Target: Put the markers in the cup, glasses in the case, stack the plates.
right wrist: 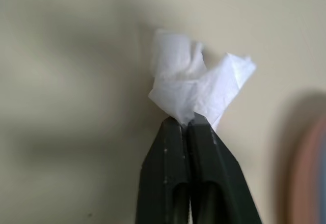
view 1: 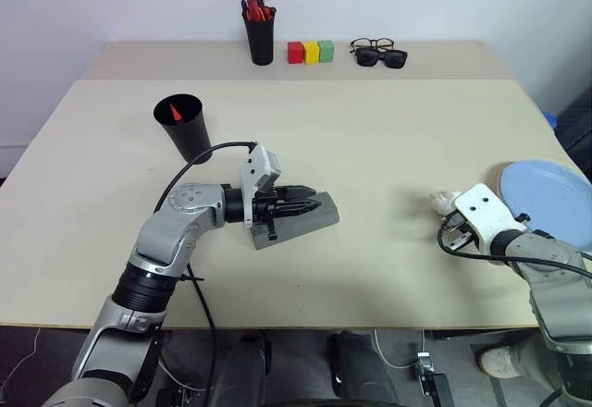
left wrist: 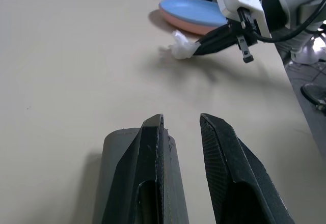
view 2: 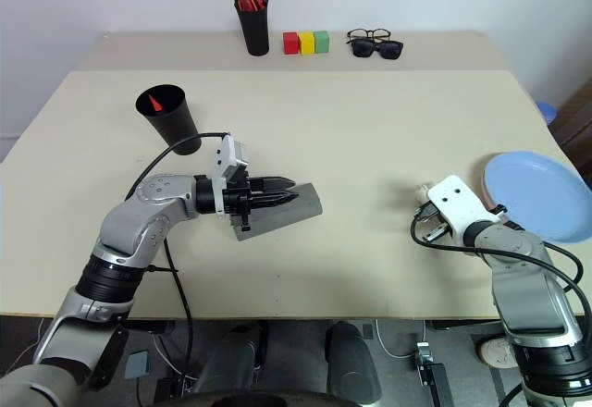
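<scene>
So the left gripper [view 1: 313, 205] had its fingers a bit apart, hovering right over the grey case [view 1: 298, 221], which sat closed on the desk [view 1: 370, 139] near the middle. The right gripper [right wrist: 187, 123] had its fingers pressed together, pinching a crumpled white tissue [right wrist: 196, 84] just left of the plates [view 1: 548, 196], blue stacked on pink at the right edge. The cup [view 1: 184, 126] stood far left with a red marker [view 1: 175, 111] inside
</scene>
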